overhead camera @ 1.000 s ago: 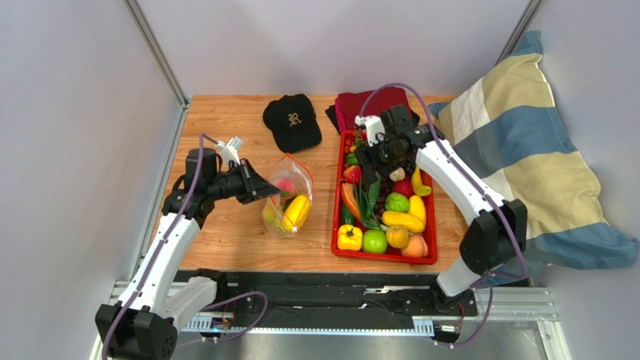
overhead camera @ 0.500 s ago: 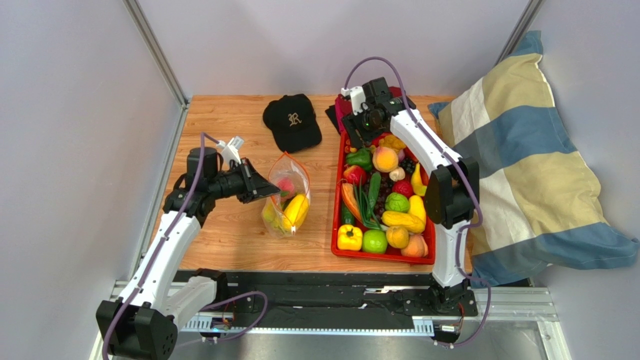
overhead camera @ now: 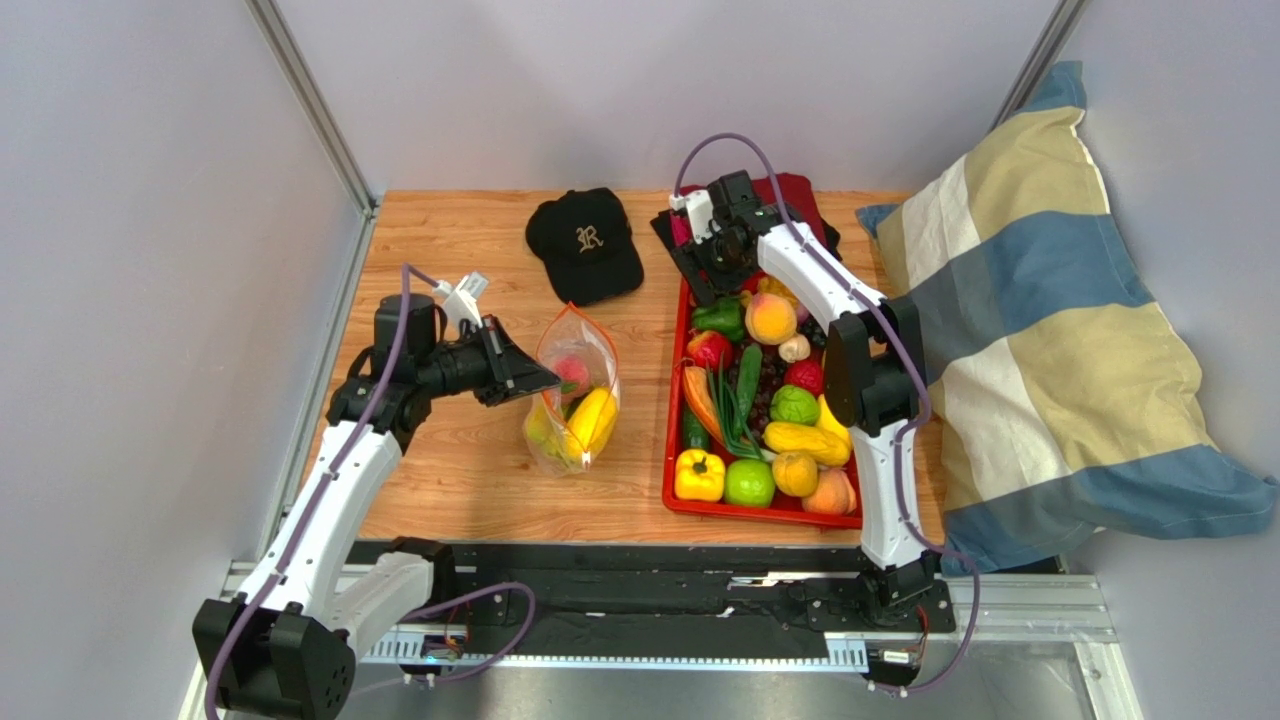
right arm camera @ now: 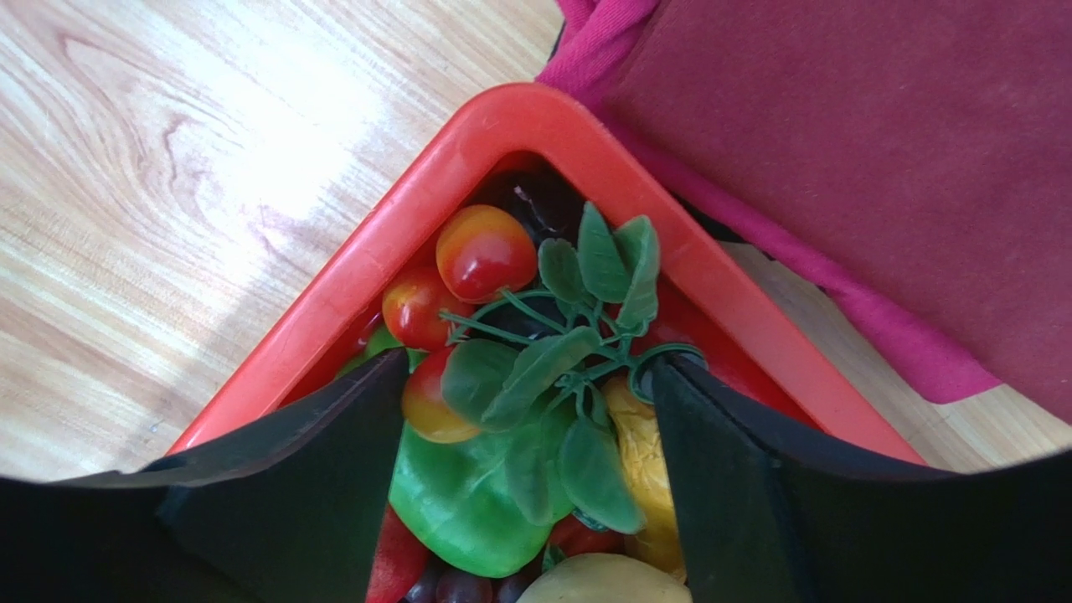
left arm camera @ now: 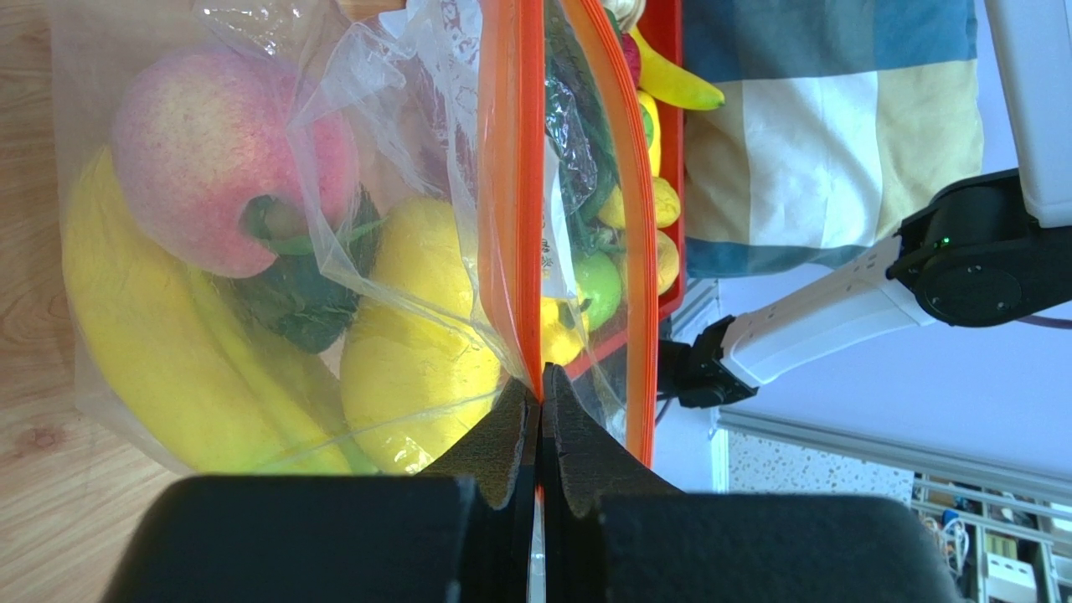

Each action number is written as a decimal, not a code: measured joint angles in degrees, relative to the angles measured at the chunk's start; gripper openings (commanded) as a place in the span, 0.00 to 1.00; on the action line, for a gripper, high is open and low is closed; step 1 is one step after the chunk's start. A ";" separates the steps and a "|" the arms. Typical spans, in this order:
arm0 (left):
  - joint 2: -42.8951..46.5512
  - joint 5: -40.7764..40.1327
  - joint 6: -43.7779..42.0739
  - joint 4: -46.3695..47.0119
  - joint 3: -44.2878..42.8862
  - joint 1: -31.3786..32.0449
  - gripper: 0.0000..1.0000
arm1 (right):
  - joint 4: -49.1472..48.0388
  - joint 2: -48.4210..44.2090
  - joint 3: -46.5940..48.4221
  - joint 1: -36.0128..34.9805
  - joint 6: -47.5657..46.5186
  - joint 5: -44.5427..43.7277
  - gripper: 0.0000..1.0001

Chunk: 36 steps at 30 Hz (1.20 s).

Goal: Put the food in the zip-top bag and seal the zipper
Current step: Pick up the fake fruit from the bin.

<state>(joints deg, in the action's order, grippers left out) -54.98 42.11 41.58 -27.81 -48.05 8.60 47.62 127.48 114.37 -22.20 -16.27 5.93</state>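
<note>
Right gripper [right arm camera: 529, 364] moved to red tray [right arm camera: 378, 251] far corner, jaws spread; left gripper [left arm camera: 541, 402] pinches zipper [left arm camera: 513, 189]; slippage would collapse the zip-top bag [overhead camera: 598, 353] mouth.

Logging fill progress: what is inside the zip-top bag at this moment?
Inside the zip-top bag: a pink-red fruit, a yellow banana bunch, a yellow mango-like fruit and a dark green piece. Anything beneath them is covered; the left pincer pinches the zipper.

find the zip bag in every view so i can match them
Top view: bag left of centre, held by the left tool.
Left wrist: bag fills the left and middle, zipper pinched.
Right wrist: not in it.
Shared landmark: the red tray, in all three.
</note>
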 measured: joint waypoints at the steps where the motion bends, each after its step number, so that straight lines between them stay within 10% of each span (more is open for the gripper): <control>1: -0.02 0.00 -0.02 -0.02 0.00 0.00 0.00 | -0.24 0.02 0.00 0.00 -0.09 -0.20 0.70; 8: -0.26 0.00 -0.28 -0.02 0.00 0.00 0.00 | -1.44 0.02 -0.09 -0.07 -0.92 -0.90 0.33; 22: -0.28 0.04 -0.68 -0.07 0.00 0.00 0.00 | -2.05 -5.51 -2.62 -0.09 -2.01 -0.79 0.00; 27: -0.28 0.07 -0.83 -0.07 0.00 0.00 0.00 | -0.90 -9.03 -2.62 -0.11 -1.97 0.55 0.00; 32: -0.31 0.26 -0.85 -0.04 0.00 0.00 0.00 | -0.66 -9.73 -2.56 -0.11 -1.62 1.14 0.52; 36: -0.37 0.39 -0.85 -0.07 0.00 0.00 0.00 | -0.31 -9.16 -1.99 -0.11 -1.33 0.94 0.56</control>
<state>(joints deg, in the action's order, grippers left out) -55.35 42.50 40.73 -27.88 -48.05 8.60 47.31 118.32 112.38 -22.31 -17.61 6.87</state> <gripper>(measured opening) 0.008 0.547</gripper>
